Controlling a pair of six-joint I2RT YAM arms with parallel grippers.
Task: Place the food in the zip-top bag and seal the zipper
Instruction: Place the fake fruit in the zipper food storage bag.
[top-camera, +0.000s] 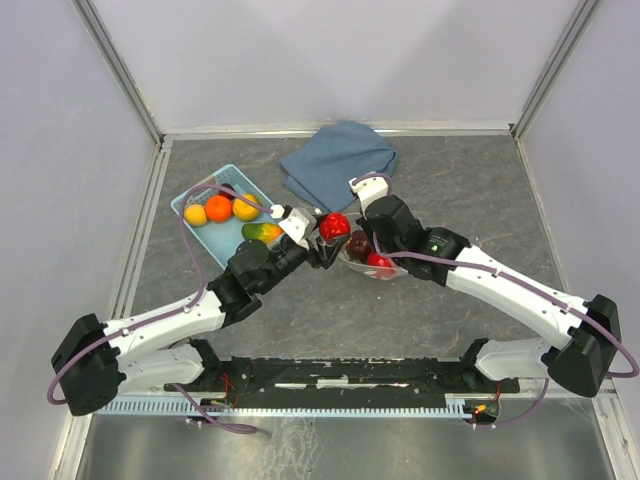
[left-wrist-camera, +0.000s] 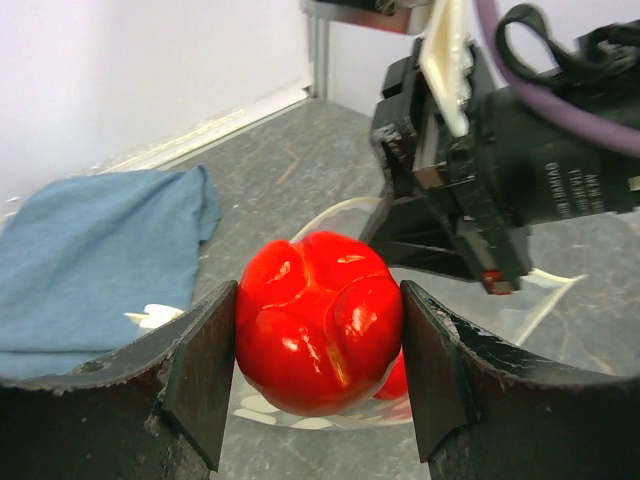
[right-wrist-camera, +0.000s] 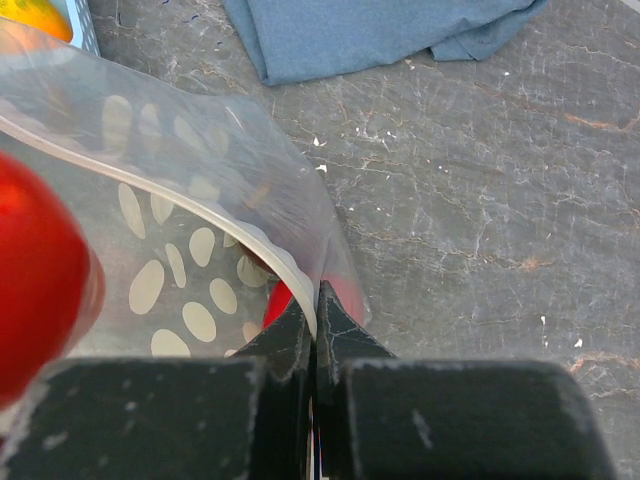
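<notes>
The pads (left-wrist-camera: 205, 372) of the left gripper (left-wrist-camera: 318, 350) stand about a fruit's width apart and press on either side of a glossy red fruit (left-wrist-camera: 312, 315), which we see held clear of the desk (its lobed shape reads as a small pepper). Just beyond it sits the gaping mouth of the zip-top bag (right-wrist-camera: 175, 215).

The right gripper (right-wrist-camera: 315, 325) has its fingers (right-wrist-camera: 285, 345) pinched together with no gap, and a fold of the bag's rim is caught between them. That rim carries the zipper (right-wrist-camera: 235, 228), a pale thick strip that curves away from the pinch and lies unsealed.

From above, the bag rests near the middle of the desk, a little toward the far edge. We can make out a dark purple fruit (top-camera: 358, 243) and a second red fruit (top-camera: 380, 264) inside it. The held fruit hangs at the bag's left side, touching or just short of its rim.

Toward the far left corner stands a light-blue basket (top-camera: 190, 192) with five more fruits (top-camera: 219, 207) in it: yellow, orange, yellow-orange, a green-and-yellow one and a dark purple one. A folded blue cloth (top-camera: 340, 160) lies by the middle of the far edge, close behind the bag.
</notes>
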